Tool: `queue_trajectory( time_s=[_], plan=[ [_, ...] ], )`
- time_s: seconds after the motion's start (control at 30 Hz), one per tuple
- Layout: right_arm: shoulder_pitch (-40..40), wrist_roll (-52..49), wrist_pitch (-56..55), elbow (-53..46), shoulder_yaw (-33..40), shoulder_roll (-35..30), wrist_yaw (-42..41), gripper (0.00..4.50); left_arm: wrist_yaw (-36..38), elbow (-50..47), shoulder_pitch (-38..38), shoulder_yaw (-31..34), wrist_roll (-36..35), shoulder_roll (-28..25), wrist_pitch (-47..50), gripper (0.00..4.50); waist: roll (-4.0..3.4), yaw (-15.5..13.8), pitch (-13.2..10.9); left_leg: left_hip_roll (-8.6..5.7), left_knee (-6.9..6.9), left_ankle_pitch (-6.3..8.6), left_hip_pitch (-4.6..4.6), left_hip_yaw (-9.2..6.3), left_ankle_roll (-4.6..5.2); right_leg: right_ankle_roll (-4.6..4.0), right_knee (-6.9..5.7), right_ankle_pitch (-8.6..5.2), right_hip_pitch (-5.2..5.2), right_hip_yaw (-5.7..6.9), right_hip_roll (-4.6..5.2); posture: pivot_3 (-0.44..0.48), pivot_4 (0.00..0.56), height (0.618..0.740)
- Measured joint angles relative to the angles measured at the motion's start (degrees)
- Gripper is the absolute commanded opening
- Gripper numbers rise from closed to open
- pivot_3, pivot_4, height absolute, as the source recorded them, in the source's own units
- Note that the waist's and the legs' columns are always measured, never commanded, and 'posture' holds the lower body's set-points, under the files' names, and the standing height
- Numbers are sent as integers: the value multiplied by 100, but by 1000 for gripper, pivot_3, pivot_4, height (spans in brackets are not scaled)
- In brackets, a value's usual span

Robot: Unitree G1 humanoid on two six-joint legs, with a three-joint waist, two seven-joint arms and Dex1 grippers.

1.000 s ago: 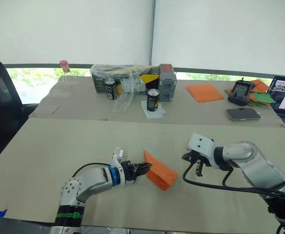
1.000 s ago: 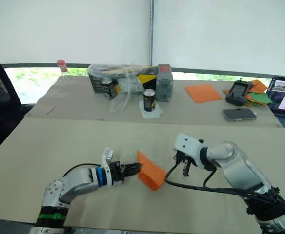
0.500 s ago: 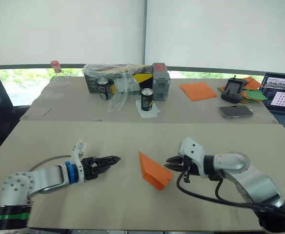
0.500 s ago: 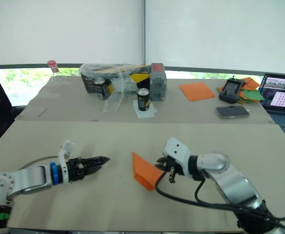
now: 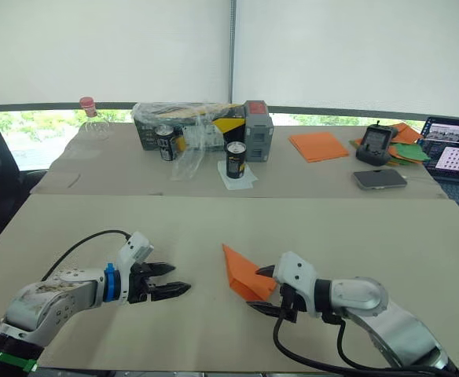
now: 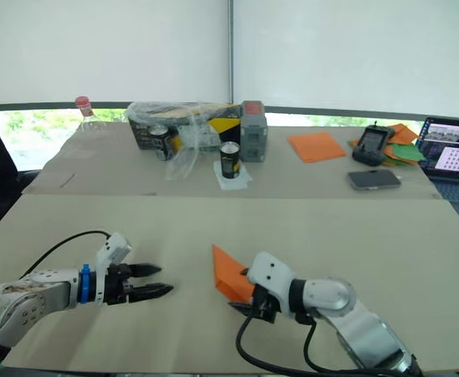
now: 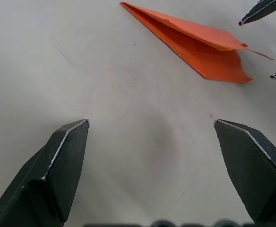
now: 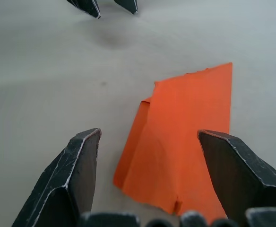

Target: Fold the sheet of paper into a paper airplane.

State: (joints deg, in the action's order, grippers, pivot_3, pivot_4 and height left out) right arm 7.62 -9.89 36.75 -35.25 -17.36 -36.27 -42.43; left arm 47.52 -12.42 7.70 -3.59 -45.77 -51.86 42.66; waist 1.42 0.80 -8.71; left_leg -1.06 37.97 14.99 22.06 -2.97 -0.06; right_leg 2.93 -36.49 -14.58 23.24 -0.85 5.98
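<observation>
now the paper airplane (image 5: 245, 274) is lying on the near table (image 5: 371, 236), a narrow pointed wedge of bright-orange creased layers, sitting between the two grippers. the right gripper (image 5: 264, 290) is hovering at the wedge's wide end with its fingers spread apart, gripping nothing; one black fingertip is showing just above the orange edge and the other below it near the tabletop, and in the right wrist view the wide end of the plane (image 8: 176, 156) is lying in the gap between the two fingers (image 8: 72, 179), though whether either pad is touching the paper cannot be told. the left gripper (image 5: 169, 280) is sitting on the plane's other side, a clear gap of bare table away, its fingers parted and empty, pointing toward the plane. in the left wrist view the plane (image 7: 194, 45) is lying beyond the spread fingers, pointed tip away from the right gripper's tips. on the far table a flat orange sheet (image 5: 318, 147) is lying, well apart from both grippers.
</observation>
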Motion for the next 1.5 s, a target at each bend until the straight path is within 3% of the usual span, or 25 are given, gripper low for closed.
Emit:
queue_trajectory(
  time_s=[0.1,0.13,0.47,0.77,1.0,1.17,1.43,1.5],
  plan=[
    [43,129,68,-15,-6,3,212,3646,158,92,112,6,193,91,-13,4500,0,-3,0,0,0,0,-4,0,0,1,-10,0,0,0,0,0,150,740],
    [42,177,102,-21,-7,4,276,3408,204,123,126,8,283,128,-21,4500,0,-3,0,0,0,0,-5,-1,0,1,-14,-1,1,0,0,0,150,740],
    [64,538,263,-74,-245,-48,525,92,399,167,-23,268,545,272,-20,4500,0,2,0,1,0,0,-8,-2,0,4,-21,-3,2,0,-1,0,150,740],
    [290,988,-1119,196,-535,-533,-44,19,438,74,-117,472,730,566,-112,4500,1,-1,0,1,3,0,-9,-2,0,4,-23,-3,0,1,-1,0,150,740],
    [752,1498,-3720,1603,-911,-796,-833,19,693,-160,47,438,799,676,-297,4500,1,1,0,1,5,0,-12,3,0,4,-22,-3,-4,-1,0,0,150,740],
    [906,1583,-4895,2101,-916,-788,-1095,19,942,-299,84,430,744,629,-260,4500,1,4,0,2,6,-1,-13,1,0,4,-26,-3,-2,-1,-1,0,150,740],
    [958,1593,-5391,2246,-871,-717,-1322,19,1215,-257,191,244,1007,550,-391,4500,1,-4,0,2,12,0,-12,1,0,4,-28,-3,-4,-1,-1,0,150,740],
    [946,1602,-5386,2247,-859,-641,-1301,0,1207,-223,259,211,1101,627,-436,3949,1,-9,0,2,13,0,-12,1,0,4,-29,-3,-4,-1,-1,0,150,740]
  ],
)
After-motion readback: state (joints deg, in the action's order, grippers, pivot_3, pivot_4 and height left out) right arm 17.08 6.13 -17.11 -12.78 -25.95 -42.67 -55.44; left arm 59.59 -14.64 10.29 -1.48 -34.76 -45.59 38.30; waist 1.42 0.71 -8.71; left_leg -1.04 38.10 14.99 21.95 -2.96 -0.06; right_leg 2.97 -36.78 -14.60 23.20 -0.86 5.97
